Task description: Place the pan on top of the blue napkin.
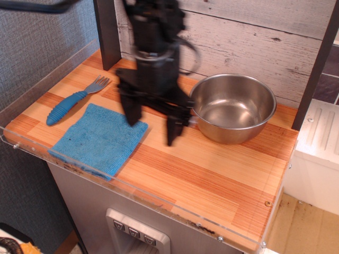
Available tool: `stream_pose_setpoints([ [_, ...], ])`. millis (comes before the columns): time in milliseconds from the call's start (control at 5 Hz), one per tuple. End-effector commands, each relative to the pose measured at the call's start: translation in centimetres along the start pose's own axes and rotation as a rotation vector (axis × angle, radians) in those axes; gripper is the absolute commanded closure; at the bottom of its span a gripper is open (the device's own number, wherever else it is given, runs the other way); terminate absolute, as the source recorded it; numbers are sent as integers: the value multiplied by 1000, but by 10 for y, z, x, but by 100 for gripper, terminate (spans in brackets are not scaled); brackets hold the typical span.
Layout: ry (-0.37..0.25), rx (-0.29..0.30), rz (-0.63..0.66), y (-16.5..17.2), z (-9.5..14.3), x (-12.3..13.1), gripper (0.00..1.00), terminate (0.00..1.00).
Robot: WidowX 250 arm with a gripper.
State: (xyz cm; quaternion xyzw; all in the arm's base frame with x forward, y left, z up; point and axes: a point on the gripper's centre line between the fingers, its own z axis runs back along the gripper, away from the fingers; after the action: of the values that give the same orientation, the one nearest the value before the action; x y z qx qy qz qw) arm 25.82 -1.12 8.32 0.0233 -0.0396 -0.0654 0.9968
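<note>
End effector (153, 123) is blurred, fingers spread, nothing between them. I see the pan (233, 107) just to its right on the surface, rim next to the right finger. Blue napkin (99, 138) lies to the left, bare. The near rim looks like the grab point.

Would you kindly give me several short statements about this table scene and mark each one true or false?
1. The pan rests on the blue napkin. False: it stands on the wood, to the napkin's right.
2. The end effector is open and holds nothing. True.
3. The blue-handled fork lies behind the napkin. True.
4. The pan holds food. False: it is empty.
5. The end effector is between napkin and pan. True.
</note>
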Motion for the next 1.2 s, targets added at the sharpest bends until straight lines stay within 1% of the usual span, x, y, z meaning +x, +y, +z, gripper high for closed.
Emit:
stream_pose_setpoints([
  [0,-87,3,-111,-57,11,56,0,0],
  [200,-97,-11,-115,-74,10,94,0,0],
  [400,-107,-18,-84,-80,3,119,0,0],
  [600,-72,-21,-74,-84,-14,131,0,0],
  [800,-3,-26,-84,-89,-37,126,0,0],
  [1000,43,-7,-73,-90,-53,115,0,0],
])
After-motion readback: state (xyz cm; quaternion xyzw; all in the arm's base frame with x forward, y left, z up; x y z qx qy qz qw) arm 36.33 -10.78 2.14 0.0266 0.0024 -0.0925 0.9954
